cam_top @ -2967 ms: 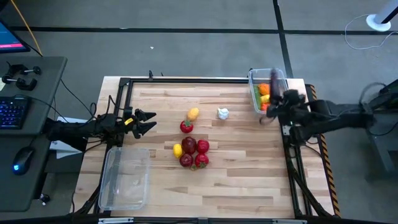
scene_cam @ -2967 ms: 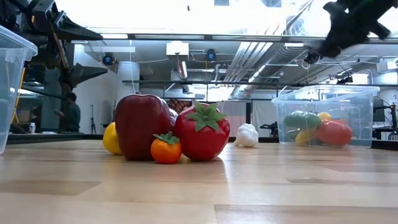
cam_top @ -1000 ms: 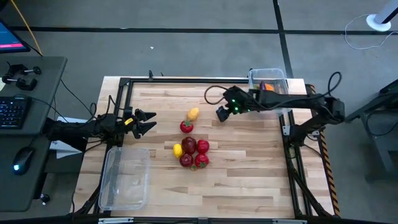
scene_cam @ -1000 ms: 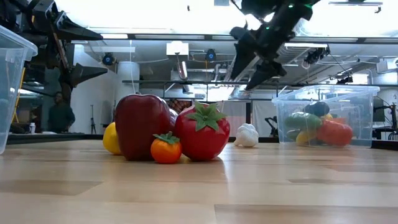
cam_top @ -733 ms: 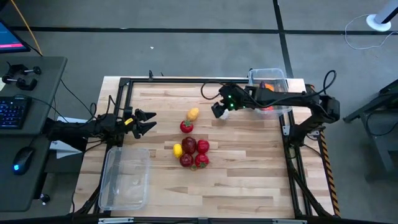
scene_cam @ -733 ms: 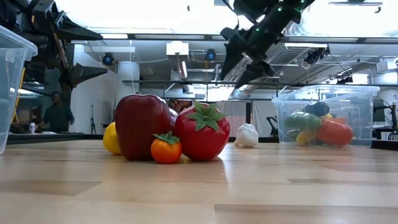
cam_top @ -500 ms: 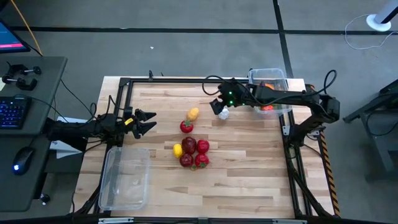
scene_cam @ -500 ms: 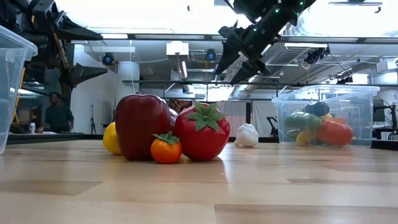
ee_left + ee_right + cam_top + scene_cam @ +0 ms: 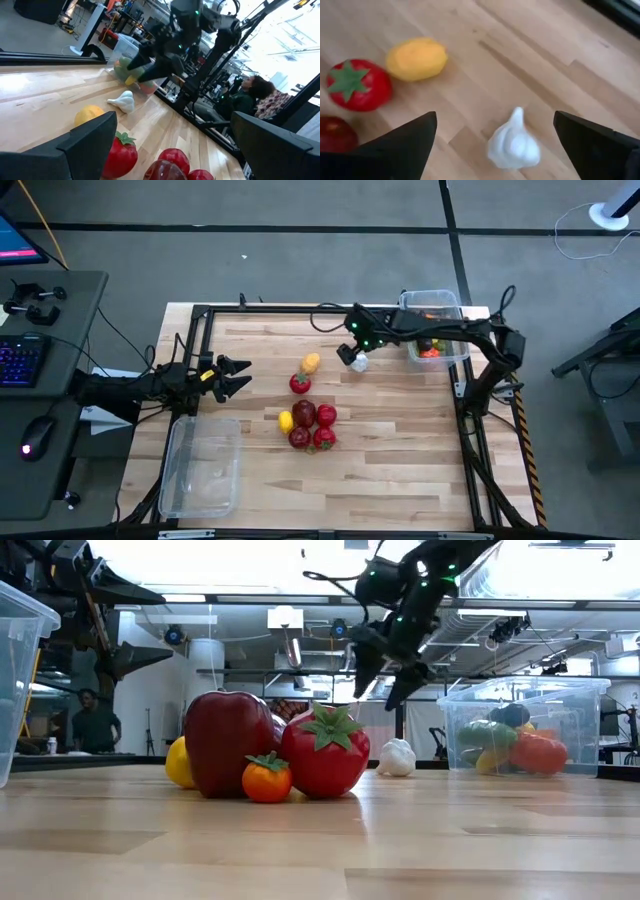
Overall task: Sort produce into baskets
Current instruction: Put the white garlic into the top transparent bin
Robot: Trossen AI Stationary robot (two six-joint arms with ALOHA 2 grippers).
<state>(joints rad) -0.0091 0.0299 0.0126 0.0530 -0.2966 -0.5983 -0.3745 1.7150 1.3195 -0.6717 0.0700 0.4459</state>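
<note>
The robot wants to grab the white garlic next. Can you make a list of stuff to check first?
1. Right hand open: ok.
2. Right hand lined up over the garlic: ok, the wrist view shows the garlic between its fingers.
3. Garlic has room around it: ok, the lemon and tomato sit apart.
4. Hand low enough to grip: not ok, it hangs above the garlic.
5. Far bin has room: ok.
6. Left hand out of the way: ok.

Left basket [image 9: 18, 680] cut off at edge
</note>
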